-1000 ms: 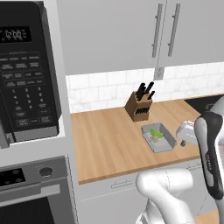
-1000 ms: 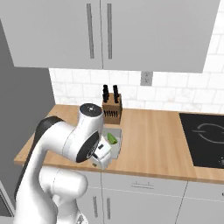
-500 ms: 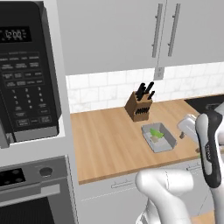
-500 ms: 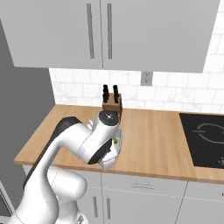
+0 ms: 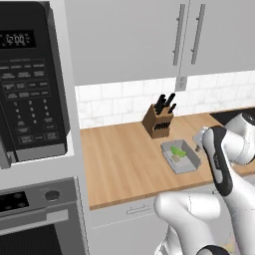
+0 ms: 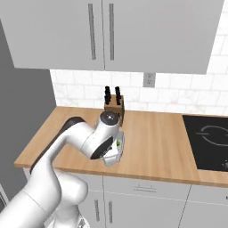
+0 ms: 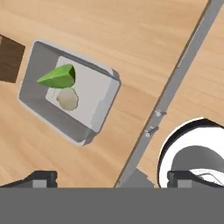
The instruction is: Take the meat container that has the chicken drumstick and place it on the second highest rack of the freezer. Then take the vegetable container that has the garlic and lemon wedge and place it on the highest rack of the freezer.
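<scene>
We see the veg tray point(image 7: 70, 101) on the wood counter point(image 5: 119, 164), w/ the lemon wedge point(image 7: 58, 77) and garlic point(image 7: 67, 99) lying inside, side by side, about touching. Knife block point(image 5: 159, 121) stands just behind the tray, nr the tiled wall; in hand view its brown corner sits right beside the tray's edge. Gripper point(image 7: 111, 178) hangs above the counter's front edge, off to one side of the tray, jaws spread wide, nothing betw them. Our own arm point(image 6: 95, 140) covers most of the tray in right base view. Cooktop point(image 6: 209, 142) lies well apart to the right. Microwave point(image 5: 30, 84) and oven point(image 5: 35, 214) stand left of the counter; cabinets point(image 6: 111, 33) overhead.
</scene>
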Robot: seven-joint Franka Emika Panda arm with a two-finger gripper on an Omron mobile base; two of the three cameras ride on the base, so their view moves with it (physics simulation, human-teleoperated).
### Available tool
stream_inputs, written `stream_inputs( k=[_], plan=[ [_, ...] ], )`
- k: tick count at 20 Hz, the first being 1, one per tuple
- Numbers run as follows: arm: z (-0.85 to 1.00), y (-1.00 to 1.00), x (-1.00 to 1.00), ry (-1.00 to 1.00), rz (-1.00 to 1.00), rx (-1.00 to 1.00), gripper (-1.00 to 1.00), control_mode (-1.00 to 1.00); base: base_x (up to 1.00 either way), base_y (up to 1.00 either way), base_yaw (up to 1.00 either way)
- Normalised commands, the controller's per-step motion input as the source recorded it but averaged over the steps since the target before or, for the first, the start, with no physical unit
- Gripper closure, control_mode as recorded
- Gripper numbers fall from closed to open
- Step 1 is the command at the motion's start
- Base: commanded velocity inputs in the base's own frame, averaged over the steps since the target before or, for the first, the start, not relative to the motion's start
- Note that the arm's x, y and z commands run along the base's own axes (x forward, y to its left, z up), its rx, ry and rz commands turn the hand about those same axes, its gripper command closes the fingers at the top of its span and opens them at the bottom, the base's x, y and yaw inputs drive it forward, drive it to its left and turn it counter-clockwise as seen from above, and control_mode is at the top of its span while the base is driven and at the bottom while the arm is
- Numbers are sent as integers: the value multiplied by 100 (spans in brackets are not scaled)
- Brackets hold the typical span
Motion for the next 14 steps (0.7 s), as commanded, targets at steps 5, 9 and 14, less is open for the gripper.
stream_inputs(
  k=[5,9,14],
  plan=[
    [-39,-10,44,2,-3,0,-100,-100,0,0,0],
    [-44,-15,11,1,0,0,-100,-100,0,0,0],
    [-34,-6,34,2,0,0,-100,-100,0,0,0]
  ],
)
